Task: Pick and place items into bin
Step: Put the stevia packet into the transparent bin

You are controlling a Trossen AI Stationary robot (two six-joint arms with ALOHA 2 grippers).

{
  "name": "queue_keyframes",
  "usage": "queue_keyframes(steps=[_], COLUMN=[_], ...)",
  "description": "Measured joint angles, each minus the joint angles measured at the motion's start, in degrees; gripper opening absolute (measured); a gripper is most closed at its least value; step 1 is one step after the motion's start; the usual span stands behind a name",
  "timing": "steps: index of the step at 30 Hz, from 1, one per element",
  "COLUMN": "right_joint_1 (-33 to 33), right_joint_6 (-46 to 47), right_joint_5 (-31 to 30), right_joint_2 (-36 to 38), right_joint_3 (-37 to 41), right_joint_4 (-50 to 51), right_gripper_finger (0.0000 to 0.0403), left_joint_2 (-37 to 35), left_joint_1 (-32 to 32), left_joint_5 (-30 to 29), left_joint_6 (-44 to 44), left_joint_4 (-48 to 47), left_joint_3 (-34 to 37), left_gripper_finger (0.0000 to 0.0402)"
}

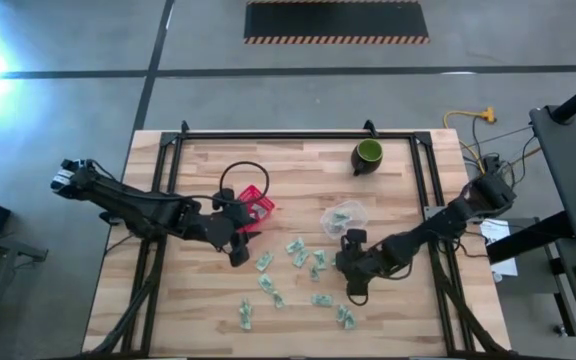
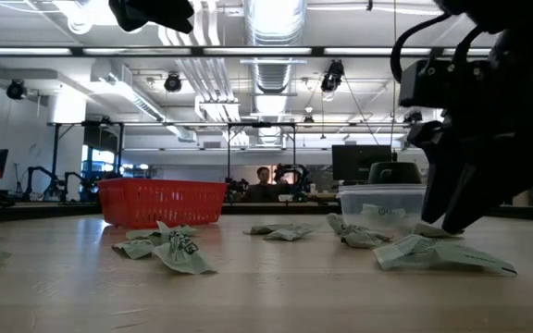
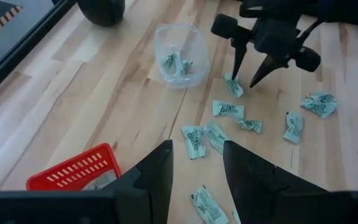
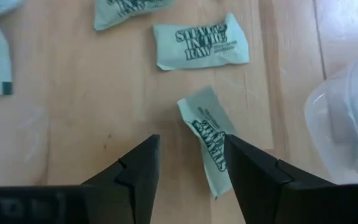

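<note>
— What is on the left side?
— The left gripper (image 1: 238,250) hovers beside the red basket (image 1: 258,207); its fingers stand apart and hold nothing.
— And going right?
— The packets (image 1: 298,252) lie scattered on the table (image 1: 198,310); a few sit in the clear container (image 1: 344,217); the right gripper (image 1: 354,292) is low over one packet (image 4: 209,134), fingers apart, not clamping it.

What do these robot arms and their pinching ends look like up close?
Both arms are dark, nearly black, built of slim jointed segments. Each ends in an end effector with two tapered, wedge-shaped black fingers: the left end effector and the right end effector. No markings show on them. A small green light glows on the right arm's housing in the low view.
</note>
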State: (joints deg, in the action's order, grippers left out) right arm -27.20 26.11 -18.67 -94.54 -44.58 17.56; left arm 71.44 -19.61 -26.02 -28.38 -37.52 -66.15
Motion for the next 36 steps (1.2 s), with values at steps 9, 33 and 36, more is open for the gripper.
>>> queue_keyframes(steps=[9,33,36], right_joint_1=[2.0,3.4,3.3], right_joint_6=[2.7,3.9,3.9], right_joint_5=[0.8,5.5,5.9], right_joint_2=[-0.9,-1.2,-1.2], right_joint_3=[0.0,-0.9,-1.4], right_joint_4=[-0.1,0.4,0.4], right_gripper_finger=[0.0169,0.0018,0.001], left_joint_2=[0.0,0.0,0.0], left_joint_1=[0.0,0.0,0.0], left_joint_5=[0.0,0.0,0.0], left_joint_6=[0.0,0.0,0.0], left_joint_4=[1.0,1.1,1.1], left_joint_3=[0.0,0.0,0.0], left_gripper_finger=[0.0125,0.0125,0.0125])
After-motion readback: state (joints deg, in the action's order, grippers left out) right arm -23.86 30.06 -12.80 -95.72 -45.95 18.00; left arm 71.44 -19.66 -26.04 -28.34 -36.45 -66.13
